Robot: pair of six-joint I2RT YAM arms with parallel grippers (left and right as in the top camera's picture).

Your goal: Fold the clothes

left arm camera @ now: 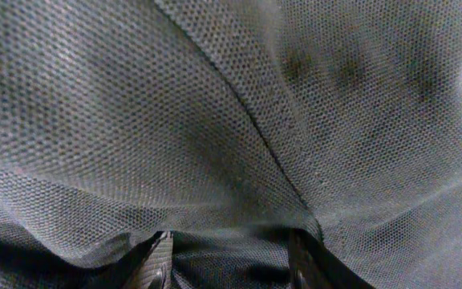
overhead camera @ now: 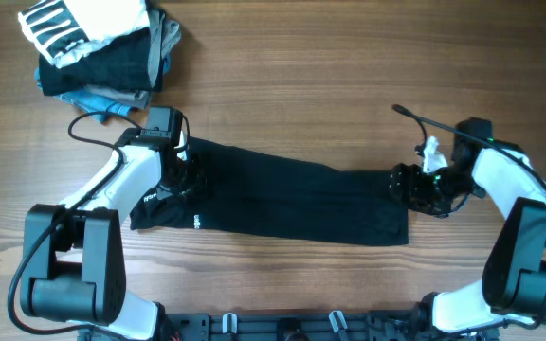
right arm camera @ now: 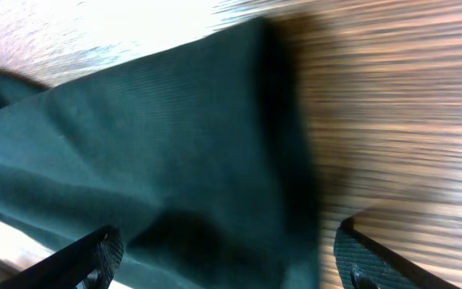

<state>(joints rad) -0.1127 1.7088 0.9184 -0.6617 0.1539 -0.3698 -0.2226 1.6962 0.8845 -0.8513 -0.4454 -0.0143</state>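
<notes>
Looking from the robot's side, the black T-shirt [overhead camera: 292,201] lies across the middle of the worktop [overhead camera: 349,76] as a long folded band. There's an arm at each end, I'd guess so both ends can come over together. The right end effector [right arm camera: 229,250] is spread wide, straddling the shirt's edge. The left end effector [left arm camera: 231,261] is buried in fabric, so I can't tell if it's clamped. The pile of other garments [overhead camera: 102,52] sits at the far left.
</notes>
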